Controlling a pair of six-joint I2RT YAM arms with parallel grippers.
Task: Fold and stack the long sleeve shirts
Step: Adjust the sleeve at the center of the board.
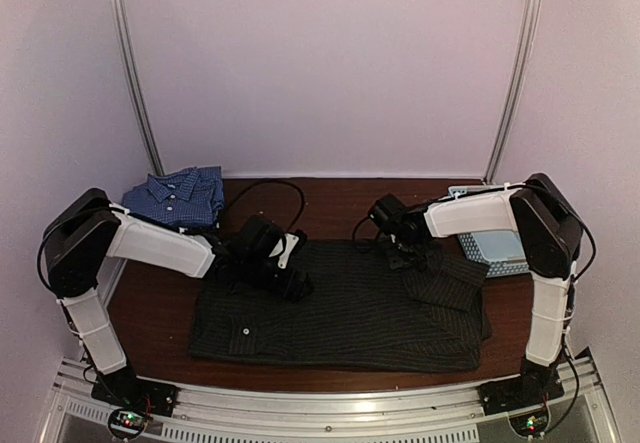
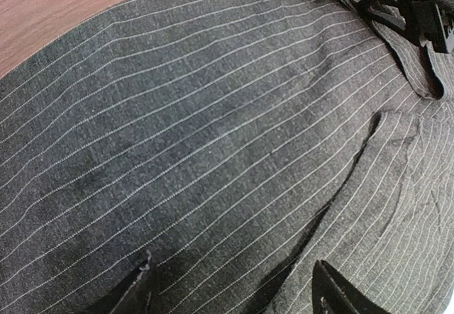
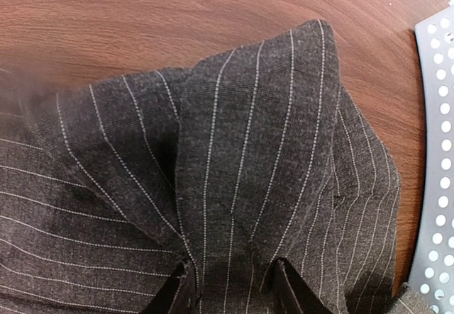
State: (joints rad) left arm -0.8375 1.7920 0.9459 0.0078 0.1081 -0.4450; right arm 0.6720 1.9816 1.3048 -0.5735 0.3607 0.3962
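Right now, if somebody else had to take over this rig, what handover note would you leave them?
Left gripper: open, low over the body of the black pinstriped shirt, holding nothing.
Right gripper: shut on a raised fold at that shirt's far right edge, near the light blue basket.
The black pinstriped shirt lies spread across the middle of the table, with a flap folded over on its right side. The blue checked shirt sits in a compact pile at the far left corner.
Done: at most a first fold.
Left: finish folding, then stack both shirts.

The wooden table bears a black shirt, blue shirt and basket.
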